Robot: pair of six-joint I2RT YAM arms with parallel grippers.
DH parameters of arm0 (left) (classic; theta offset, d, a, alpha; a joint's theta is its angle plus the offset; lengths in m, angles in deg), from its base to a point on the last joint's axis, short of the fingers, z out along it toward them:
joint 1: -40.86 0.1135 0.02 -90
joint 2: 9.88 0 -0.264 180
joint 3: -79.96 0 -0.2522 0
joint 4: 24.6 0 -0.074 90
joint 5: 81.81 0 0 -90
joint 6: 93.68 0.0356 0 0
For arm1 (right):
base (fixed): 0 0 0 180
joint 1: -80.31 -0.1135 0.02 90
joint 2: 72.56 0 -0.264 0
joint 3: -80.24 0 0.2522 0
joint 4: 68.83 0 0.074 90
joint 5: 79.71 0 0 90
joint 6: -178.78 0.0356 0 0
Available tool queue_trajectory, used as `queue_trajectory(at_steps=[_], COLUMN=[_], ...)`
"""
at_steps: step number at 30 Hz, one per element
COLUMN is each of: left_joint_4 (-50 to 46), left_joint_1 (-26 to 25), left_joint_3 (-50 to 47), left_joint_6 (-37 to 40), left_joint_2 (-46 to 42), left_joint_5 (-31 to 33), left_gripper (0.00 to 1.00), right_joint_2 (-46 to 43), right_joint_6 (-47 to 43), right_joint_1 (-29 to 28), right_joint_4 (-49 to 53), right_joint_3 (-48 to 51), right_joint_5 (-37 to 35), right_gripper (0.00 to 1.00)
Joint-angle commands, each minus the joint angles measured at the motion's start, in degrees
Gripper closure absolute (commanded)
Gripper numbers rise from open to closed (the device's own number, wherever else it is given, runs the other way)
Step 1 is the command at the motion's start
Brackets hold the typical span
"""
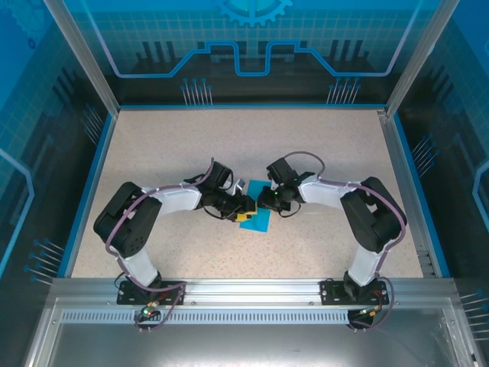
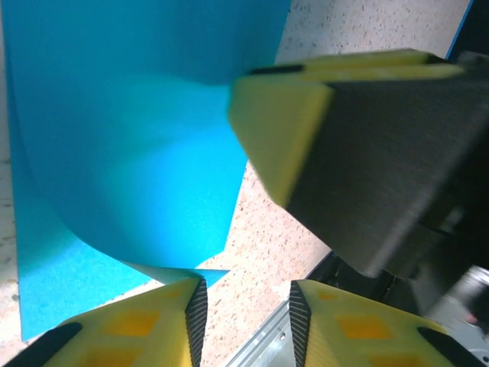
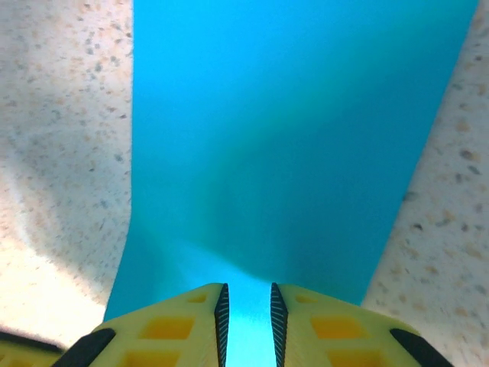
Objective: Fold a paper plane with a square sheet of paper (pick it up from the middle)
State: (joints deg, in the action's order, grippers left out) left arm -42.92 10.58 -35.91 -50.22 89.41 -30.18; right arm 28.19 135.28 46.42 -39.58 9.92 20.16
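The square sheet of paper (image 1: 258,222) is turquoise and lies at the middle of the table between both arms. In the left wrist view the square sheet of paper (image 2: 130,138) curves up off the table, and one corner touches the tip of my left finger. My left gripper (image 2: 247,284) is open, with bare table in its gap; from above, the left gripper (image 1: 246,212) sits at the sheet's left edge. My right gripper (image 3: 247,289) stands nearly closed with the sheet (image 3: 290,138) unpinched below its parted pads. The right gripper (image 1: 273,204) is over the sheet's right side.
The speckled table (image 1: 176,145) has free room on all sides of the arms. A blue rim (image 1: 88,191) and clear walls bound it. An aluminium rail (image 1: 244,289) runs along the near edge, and this rail (image 2: 263,345) lies well away from my left fingers.
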Motion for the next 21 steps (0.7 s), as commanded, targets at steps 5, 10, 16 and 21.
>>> queue_trajectory(at_steps=[5,10,16,21], left_joint_4=[0.32,-0.08,-0.79,-1.04], left_joint_1=[-0.3,-0.32,-0.3,-0.36], left_joint_3=[0.61,0.45,0.47,0.54], left_joint_6=[0.49,0.79,1.1,1.17], left_joint_2=[1.6,2.04,1.82,1.66], left_joint_5=[2.68,3.78,4.67,5.06], left_gripper=[0.8,0.9,0.97,1.0], right_joint_2=[-9.01,-9.88,-7.55,-5.03], right_joint_6=[-1.59,-2.74,-3.87,-4.62], right_joint_1=[2.27,2.23,0.61,-0.38], right_joint_4=[-1.93,-7.29,-9.34,-10.11], right_joint_3=[5.14,9.59,9.46,9.04], right_joint_5=[3.51,11.11,14.81,16.01], right_gripper=[0.72,0.69,0.7,0.73])
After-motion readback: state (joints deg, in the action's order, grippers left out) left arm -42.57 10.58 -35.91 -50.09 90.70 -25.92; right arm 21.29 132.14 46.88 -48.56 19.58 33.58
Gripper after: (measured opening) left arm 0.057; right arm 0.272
